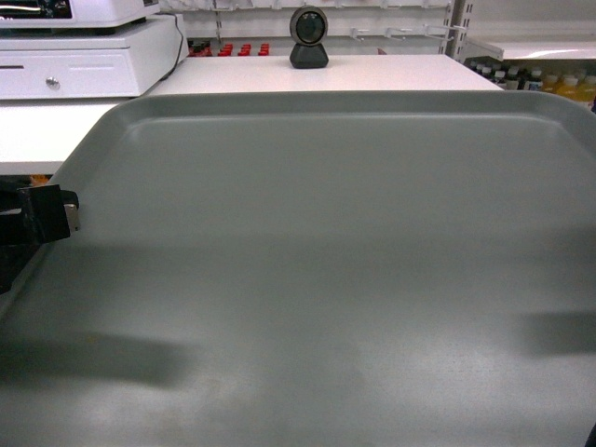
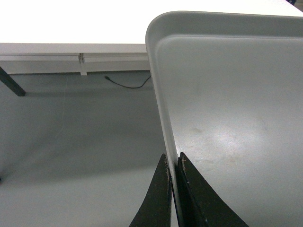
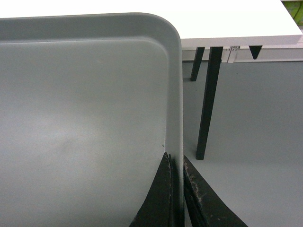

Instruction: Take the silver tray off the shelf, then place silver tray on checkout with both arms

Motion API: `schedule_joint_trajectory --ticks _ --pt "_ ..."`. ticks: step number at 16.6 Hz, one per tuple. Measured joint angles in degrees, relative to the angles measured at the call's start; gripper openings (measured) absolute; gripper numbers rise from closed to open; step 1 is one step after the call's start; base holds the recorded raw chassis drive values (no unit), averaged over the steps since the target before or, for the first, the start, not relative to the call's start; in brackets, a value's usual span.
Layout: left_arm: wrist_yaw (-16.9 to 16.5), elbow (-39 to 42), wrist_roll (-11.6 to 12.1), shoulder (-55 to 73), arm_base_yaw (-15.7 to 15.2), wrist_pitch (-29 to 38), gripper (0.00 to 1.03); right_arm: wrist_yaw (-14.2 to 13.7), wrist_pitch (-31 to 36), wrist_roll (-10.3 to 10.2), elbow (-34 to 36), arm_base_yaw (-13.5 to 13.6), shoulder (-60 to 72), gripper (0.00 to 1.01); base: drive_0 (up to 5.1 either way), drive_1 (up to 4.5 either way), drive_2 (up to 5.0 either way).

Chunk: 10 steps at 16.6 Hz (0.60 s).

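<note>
- The left gripper [image 2: 173, 163] is clamped on the left rim of the silver tray [image 2: 236, 118]: one dark finger lies outside the raised edge, the other inside on the tray floor, with the rim pinched between them.
- The right gripper [image 3: 176, 161] is closed the same way on the tray's right rim, one finger either side of the edge.
- In the head view the silver tray [image 1: 326, 270] fills most of the picture, held level between the two arms, its far edge over the near part of the checkout [image 1: 372, 73].
- Part of the left arm [image 1: 37, 216] shows at the tray's left edge.
- A black round-headed scanner [image 1: 308, 37] stands at the back of the checkout.
- A white cash register [image 1: 79, 56] sits on the checkout's left.
- The shelf [image 1: 535, 56] with bottles [image 1: 559, 86] shows at the far right.
- Below the tray, the wrist views show grey floor [image 2: 71, 142] and a dark table leg [image 3: 208, 104].
</note>
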<state>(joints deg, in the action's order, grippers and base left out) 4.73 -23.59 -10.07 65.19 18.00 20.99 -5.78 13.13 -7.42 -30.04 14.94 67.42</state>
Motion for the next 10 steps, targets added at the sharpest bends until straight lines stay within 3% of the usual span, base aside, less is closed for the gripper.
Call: schedule_joint_trajectory --ticks 10 --pt "0.0 0.0 0.0 0.0 0.0 -0.2 0.03 0.0 0.0 0.0 0.0 0.0 0.0 0.03 0.0 4.31 -4.3"
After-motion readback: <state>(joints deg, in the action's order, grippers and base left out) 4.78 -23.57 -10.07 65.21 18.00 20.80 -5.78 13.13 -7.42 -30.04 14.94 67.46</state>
